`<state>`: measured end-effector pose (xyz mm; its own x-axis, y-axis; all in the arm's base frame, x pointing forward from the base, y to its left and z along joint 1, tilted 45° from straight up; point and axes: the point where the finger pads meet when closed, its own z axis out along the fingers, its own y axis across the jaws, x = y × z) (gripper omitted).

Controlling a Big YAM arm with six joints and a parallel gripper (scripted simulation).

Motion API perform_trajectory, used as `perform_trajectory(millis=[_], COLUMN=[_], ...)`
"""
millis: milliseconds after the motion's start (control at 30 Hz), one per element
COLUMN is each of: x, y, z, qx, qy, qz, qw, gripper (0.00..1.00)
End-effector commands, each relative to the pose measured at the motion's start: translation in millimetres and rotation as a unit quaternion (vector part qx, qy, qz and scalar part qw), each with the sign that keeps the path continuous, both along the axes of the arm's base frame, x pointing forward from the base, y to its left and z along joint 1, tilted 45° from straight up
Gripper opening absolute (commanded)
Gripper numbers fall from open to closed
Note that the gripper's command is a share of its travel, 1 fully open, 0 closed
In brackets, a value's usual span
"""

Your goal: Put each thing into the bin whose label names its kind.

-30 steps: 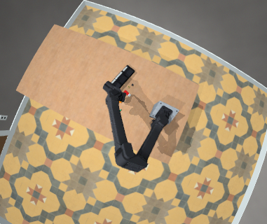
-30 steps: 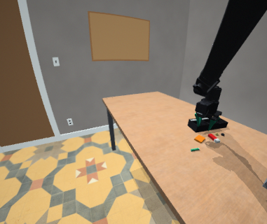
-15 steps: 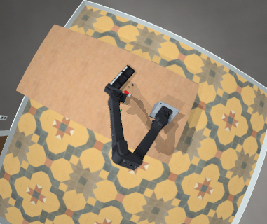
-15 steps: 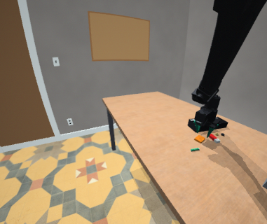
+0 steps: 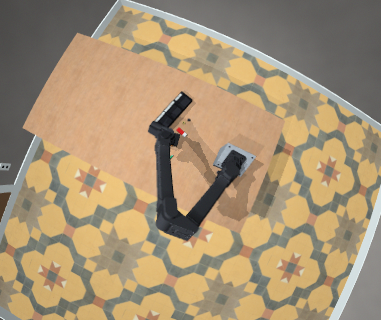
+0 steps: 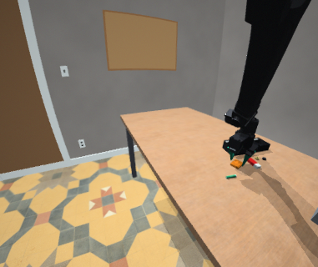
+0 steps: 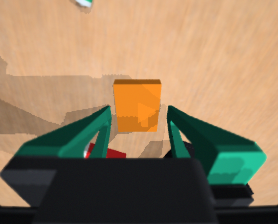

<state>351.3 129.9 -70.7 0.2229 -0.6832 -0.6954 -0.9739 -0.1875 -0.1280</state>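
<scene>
Orange block (image 6: pixel 236 163) (image 7: pixel 137 106): lay flat on the table (image 5: pixel 102 95) (image 6: pixel 181 142) (image 7: pixel 215 55), outside the bins, with the arm hiding it from the top view
Gripper (image 5: pixel 173 139) (image 6: pixel 238 161) (image 7: pixel 139 111): pointed down right at the orange block, fingers parted and grasping nothing; couldn't tell if the tips touched it
Red piece (image 5: pixel 181 132) (image 6: pixel 254 163) (image 7: pixel 110 152): white at one end, just beside the orange block, also on the table
Green piece (image 5: pixel 171 157) (image 6: pixel 231 176) (image 7: pixel 85 3): on the table, off on its own
Bins (image 5: pixel 178 113) (image 6: pixel 263 145): black, standing in a row, pale labels along one side
Tiny black thing (image 5: pixel 189 120) (image 6: pixel 264 158): on the table near the red piece
</scene>
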Motion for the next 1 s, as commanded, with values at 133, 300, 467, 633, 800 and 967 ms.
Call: perform_trajectory(millis=[133,300,467,633,800,967], x=[-3.4,-4.2,-4.9,0.7,5.6,8.8], y=[11.0,11.5,11.3,11.6,11.9,12.3], z=[-5.6,-1.2,-2.3,-2.2,-3.6,-1.6], qx=[0.002,0.002,0.002,0.002,0.002,0.002], qy=[0.005,0.002,0.0,-0.003,-0.003,-0.003], qz=[0.002,0.002,0.004,0.004,0.004,0.003], qw=[1.0,1.0,1.0,1.0,1.0,1.0], gripper=[0.53,0.53,0.53,0.53,0.53,0.53])
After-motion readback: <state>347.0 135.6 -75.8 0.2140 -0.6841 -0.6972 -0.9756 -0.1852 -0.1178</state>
